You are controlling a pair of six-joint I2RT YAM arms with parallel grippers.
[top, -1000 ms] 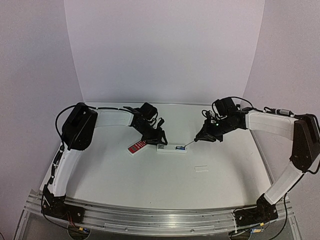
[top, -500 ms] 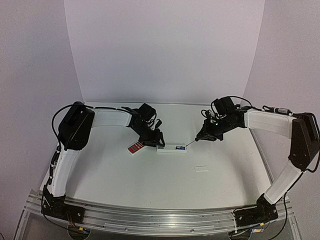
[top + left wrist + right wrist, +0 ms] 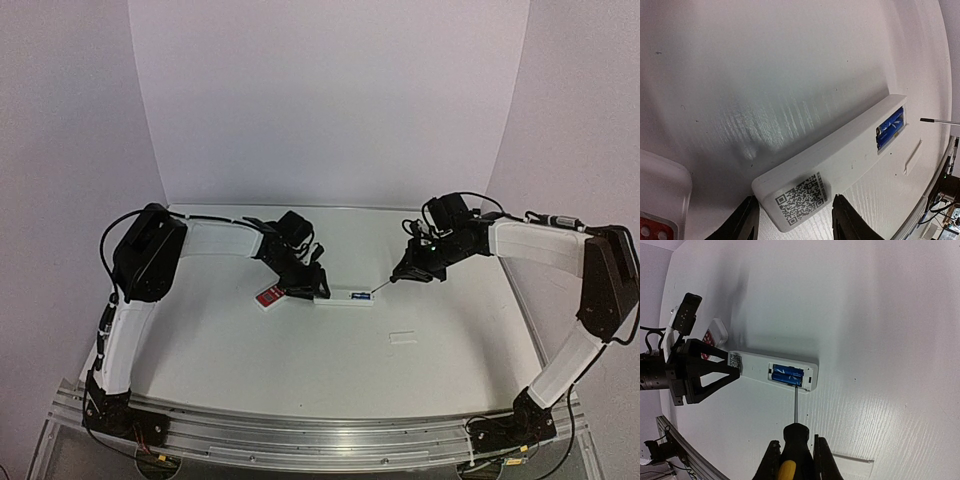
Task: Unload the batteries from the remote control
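Note:
The white remote control [image 3: 345, 297] lies back up mid-table, its battery bay uncovered. Two blue batteries [image 3: 788, 375] sit side by side in the bay and also show in the left wrist view [image 3: 890, 127]. My left gripper [image 3: 312, 289] is open, its fingers straddling the remote's QR-code end [image 3: 793, 199]. My right gripper [image 3: 796, 441] is shut on a black-and-yellow screwdriver [image 3: 796, 405]. The screwdriver's tip hovers close to the bay, not touching the batteries.
A shorter red-faced remote [image 3: 272, 294] lies just left of the white one, close by my left gripper. The small flat white cover piece [image 3: 402, 338] lies on the table nearer the front, right of the remote. White walls stand at the back and sides.
My left gripper has slid a little at the remote's left end. The right gripper and the screwdriver have barely moved.

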